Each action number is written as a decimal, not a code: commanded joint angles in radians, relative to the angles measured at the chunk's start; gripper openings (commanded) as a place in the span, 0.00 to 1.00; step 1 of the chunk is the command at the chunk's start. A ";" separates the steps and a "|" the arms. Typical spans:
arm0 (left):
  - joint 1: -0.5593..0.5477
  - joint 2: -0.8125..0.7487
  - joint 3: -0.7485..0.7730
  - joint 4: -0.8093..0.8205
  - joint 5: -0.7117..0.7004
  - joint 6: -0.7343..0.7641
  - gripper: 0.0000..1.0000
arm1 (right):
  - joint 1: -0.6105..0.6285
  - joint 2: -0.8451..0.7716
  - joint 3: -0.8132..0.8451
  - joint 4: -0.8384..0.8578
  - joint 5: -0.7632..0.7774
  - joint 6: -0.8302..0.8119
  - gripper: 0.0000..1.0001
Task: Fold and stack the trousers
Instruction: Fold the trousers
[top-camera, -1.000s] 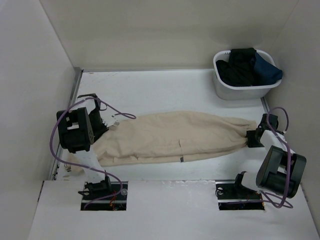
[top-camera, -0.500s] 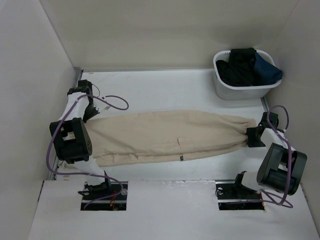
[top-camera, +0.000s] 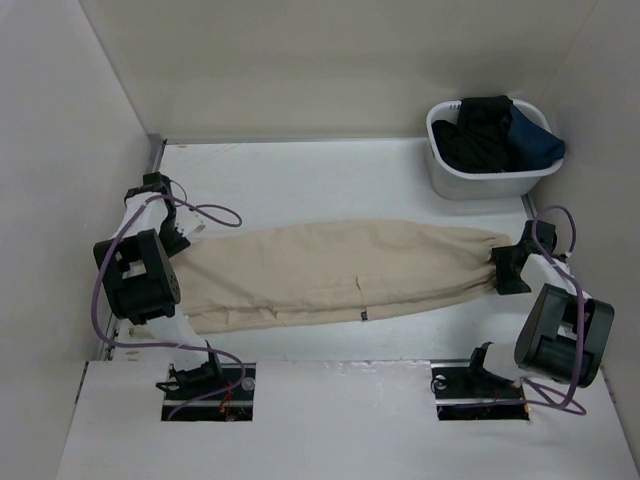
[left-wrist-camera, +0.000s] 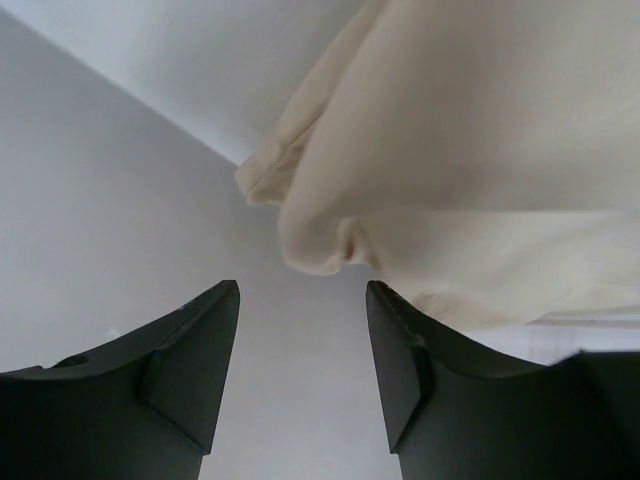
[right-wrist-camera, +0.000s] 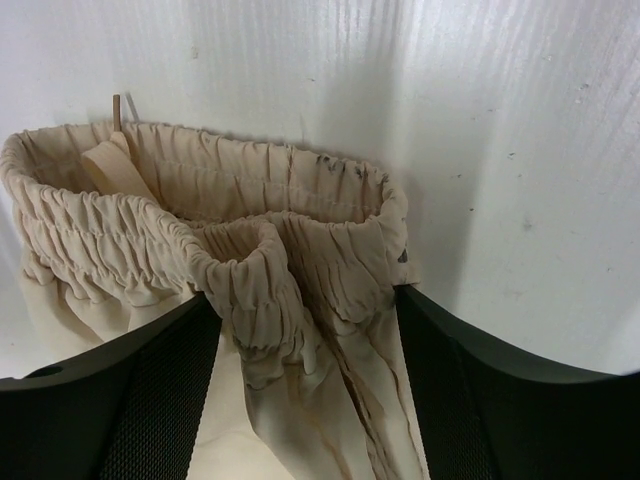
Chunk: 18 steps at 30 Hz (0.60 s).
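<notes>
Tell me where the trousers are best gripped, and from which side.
Probably at the gathered waistband, with the right claw coming in from the right. The trousers lie flat lengthwise, and this bunched end stands up in thick folds that the open claw can close around.

Your left arm stood folded by the left edge, forearm doubled back, and its black left gripper pointed down with the jaws parted. Your right arm was bent at the right edge, its black right gripper low, jaws spread wide.
</notes>
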 joint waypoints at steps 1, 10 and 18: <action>0.044 -0.031 0.057 -0.016 0.007 0.016 0.53 | 0.018 0.059 -0.008 -0.016 0.037 -0.044 0.74; 0.144 0.002 -0.030 -0.075 0.043 0.018 0.53 | 0.018 0.056 -0.028 0.016 0.008 -0.041 0.01; 0.173 0.090 0.143 -0.160 0.223 -0.096 0.52 | 0.017 -0.129 0.010 -0.025 0.077 -0.139 0.00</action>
